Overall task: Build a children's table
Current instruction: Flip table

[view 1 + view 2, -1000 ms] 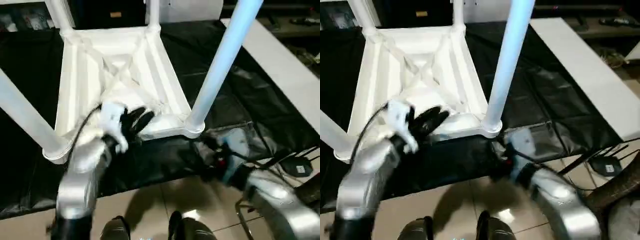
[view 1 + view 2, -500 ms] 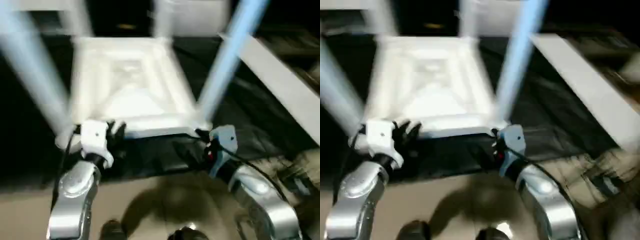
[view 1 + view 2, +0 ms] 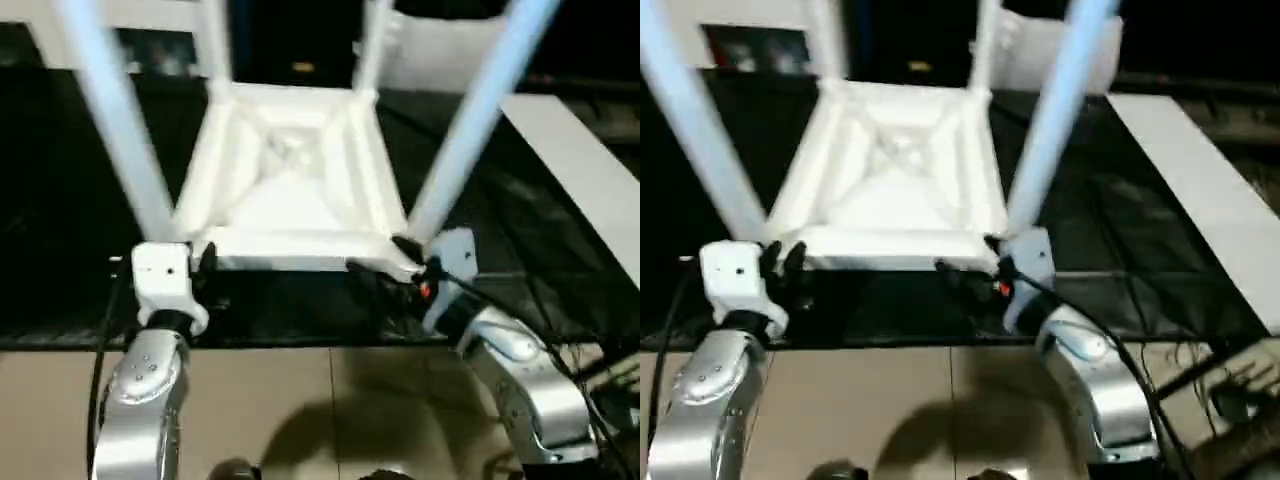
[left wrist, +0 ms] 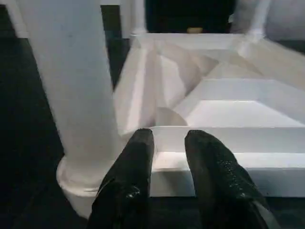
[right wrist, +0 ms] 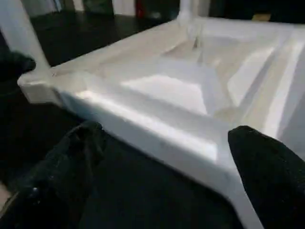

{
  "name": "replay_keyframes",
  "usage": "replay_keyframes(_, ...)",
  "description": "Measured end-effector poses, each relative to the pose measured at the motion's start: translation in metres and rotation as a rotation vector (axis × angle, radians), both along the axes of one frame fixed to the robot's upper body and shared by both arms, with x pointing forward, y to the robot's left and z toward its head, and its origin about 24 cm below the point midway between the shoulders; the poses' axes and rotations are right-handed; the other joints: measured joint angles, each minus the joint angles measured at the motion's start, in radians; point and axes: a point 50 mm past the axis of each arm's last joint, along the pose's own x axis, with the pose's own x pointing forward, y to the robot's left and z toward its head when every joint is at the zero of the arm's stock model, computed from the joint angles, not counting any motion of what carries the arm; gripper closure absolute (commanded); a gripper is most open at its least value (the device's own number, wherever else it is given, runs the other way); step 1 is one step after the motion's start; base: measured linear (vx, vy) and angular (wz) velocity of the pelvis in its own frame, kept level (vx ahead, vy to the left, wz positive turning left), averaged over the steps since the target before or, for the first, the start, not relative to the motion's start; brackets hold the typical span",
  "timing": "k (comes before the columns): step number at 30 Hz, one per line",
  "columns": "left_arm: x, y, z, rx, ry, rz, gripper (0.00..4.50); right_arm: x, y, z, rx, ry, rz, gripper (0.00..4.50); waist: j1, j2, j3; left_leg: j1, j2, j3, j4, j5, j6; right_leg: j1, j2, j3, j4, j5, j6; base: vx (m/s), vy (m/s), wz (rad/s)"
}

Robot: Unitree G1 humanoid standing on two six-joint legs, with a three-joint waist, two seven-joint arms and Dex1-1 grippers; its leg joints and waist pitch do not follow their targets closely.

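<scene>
The children's table [image 3: 290, 190] lies upside down on the black-covered work surface, all white, with its ribbed underside up and four tube legs standing in the corner sockets. My left gripper [image 3: 205, 262] sits just outside the near rim, beside the near-left leg [image 4: 71, 81]. Its black fingers [image 4: 136, 162] stand a narrow gap apart with nothing between them. My right gripper [image 3: 385, 258] is at the near-right corner, under the near-right leg [image 3: 470, 120]. It is wide open, and the table's rim [image 5: 157, 129] runs across between its fingers [image 5: 78, 148].
The work surface [image 3: 60, 200] ends at a front edge just below both grippers, with tan floor tiles [image 3: 330, 410] beneath. A long white board [image 3: 580, 170] lies along the right side. Cables hang by my right forearm [image 3: 520, 380].
The camera has tilted up. My left gripper has drawn back from over the near rim to outside the near-left corner. My right gripper has come up to the near-right corner.
</scene>
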Motion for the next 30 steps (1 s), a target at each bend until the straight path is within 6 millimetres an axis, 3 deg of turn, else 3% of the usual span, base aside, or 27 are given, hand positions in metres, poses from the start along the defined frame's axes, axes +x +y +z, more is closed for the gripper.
replay_keyframes(5,-0.014,0.011,0.003,0.027,-0.037,0.055,2.95,0.003,0.007,0.004,0.033,-0.036,0.056,0.00,0.002,-0.001,0.001,0.000,0.015,0.001,-0.004,0.006,-0.009,0.000,0.016,-0.001,-0.013,0.008,-0.016,-0.007,-0.025,-0.03)
replay_keyframes(13,-0.021,0.027,0.002,0.046,-0.083,0.117,2.95,0.004,0.012,0.006,0.041,-0.057,0.137,0.00,0.010,-0.005,0.000,0.000,0.019,0.006,-0.004,0.006,-0.014,-0.001,0.019,0.002,-0.015,0.014,-0.017,0.000,0.000,0.00)
replay_keyframes(20,0.002,0.031,0.009,0.046,-0.125,-0.006,2.95,0.005,0.022,0.013,0.042,-0.095,0.230,0.00,0.010,-0.006,-0.001,-0.001,0.020,0.007,-0.004,0.007,-0.016,-0.006,0.021,0.004,-0.014,0.016,-0.018,0.000,0.000,0.00)
replay_keyframes(27,0.022,0.048,0.011,0.062,-0.108,-0.063,2.95,0.008,0.023,0.010,0.038,-0.086,0.242,0.00,0.014,-0.007,-0.001,0.002,0.022,0.009,-0.004,0.009,-0.016,-0.008,0.022,0.003,-0.013,0.017,-0.020,0.000,0.000,0.00)
replay_keyframes(30,0.032,0.063,0.015,0.082,-0.098,-0.032,2.61,0.011,0.025,0.014,0.036,-0.106,0.250,0.00,0.011,-0.006,-0.001,0.002,0.023,0.009,-0.004,0.011,-0.018,-0.007,0.022,0.003,-0.014,0.020,-0.022,0.000,0.000,0.00)
